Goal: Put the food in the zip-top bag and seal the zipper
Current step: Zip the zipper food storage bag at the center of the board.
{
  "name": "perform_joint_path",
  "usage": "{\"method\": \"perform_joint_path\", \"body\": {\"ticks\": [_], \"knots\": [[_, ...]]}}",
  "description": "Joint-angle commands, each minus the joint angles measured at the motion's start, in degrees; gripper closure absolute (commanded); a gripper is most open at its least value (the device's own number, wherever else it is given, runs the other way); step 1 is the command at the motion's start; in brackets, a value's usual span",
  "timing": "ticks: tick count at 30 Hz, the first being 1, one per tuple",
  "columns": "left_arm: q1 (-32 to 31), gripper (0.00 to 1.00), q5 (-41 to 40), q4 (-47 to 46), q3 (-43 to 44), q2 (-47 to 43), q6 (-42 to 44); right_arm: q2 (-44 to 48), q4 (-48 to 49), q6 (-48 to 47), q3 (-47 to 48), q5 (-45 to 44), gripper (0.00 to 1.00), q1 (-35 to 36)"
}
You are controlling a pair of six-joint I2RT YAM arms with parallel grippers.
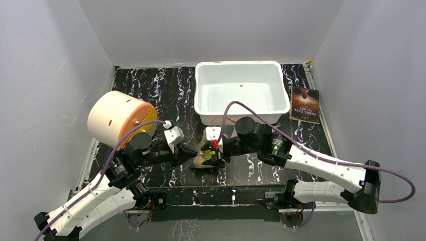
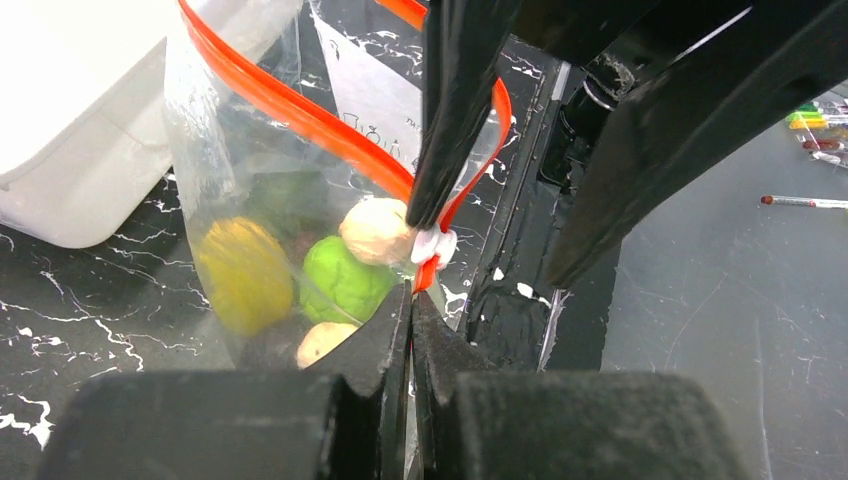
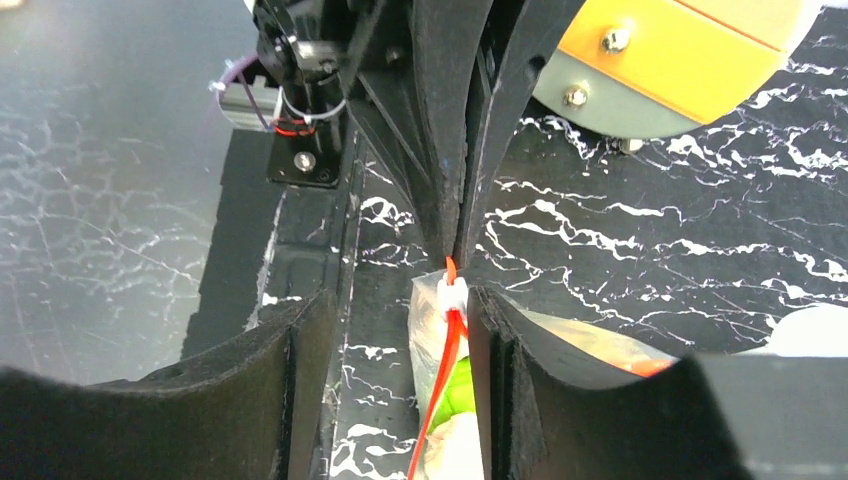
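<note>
Jaws on your left gripper (image 2: 411,295) are pinching together on the end of the zipper (image 2: 300,115), while those on your right gripper (image 3: 400,300) are standing apart, straddling the bag (image 2: 215,150) holding the food (image 2: 345,280).

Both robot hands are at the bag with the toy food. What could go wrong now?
1. The left hand pinches only the very end of the zipper, so a tug might pull it free.
2. The right hand is open around the white slider and might close without catching it.
3. The mouth of the zip-top bag looks open, so the lime might roll out.
</note>
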State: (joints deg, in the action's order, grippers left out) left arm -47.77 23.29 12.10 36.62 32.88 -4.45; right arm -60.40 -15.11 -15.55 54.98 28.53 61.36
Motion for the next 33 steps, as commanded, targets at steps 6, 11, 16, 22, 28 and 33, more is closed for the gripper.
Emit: {"method": "perform_joint_path", "body": {"ticks": [6, 11, 16, 22, 28, 33], "knots": [[0.05, 1.0, 1.73, -1.2, 0.91, -1.34, -0.31, -0.64, 3.59, -7.79, 2.32, -5.63, 0.59, 1.04], [0.0, 1.0, 2.05, -0.85, 0.58, -1.22, 0.28, -0.85, 2.55, -8.2, 2.32, -5.41, 0.7, 1.04], [-0.04, 1.0, 3.75, -1.09, -0.03, -2.03, 0.52, -1.92, -2.97, -10.3, 3.64, -3.97, 0.65, 1.04], [-0.02, 0.83, 5.97, -2.94, -2.88, -4.93, 0.77, -2.82, -4.36, -11.61, 3.87, -4.71, 0.65, 1.21], [-0.01, 0.61, 8.58, -2.62, -4.94, -6.89, 3.55, -2.88, -1.87, -10.85, 2.92, -4.69, 0.71, 1.3], [0.04, 0.58, 10.0, -3.97, -5.85, -5.12, 4.62, -2.53, -0.47, -9.85, 2.16, -3.77, 0.72, 1.32]]}}
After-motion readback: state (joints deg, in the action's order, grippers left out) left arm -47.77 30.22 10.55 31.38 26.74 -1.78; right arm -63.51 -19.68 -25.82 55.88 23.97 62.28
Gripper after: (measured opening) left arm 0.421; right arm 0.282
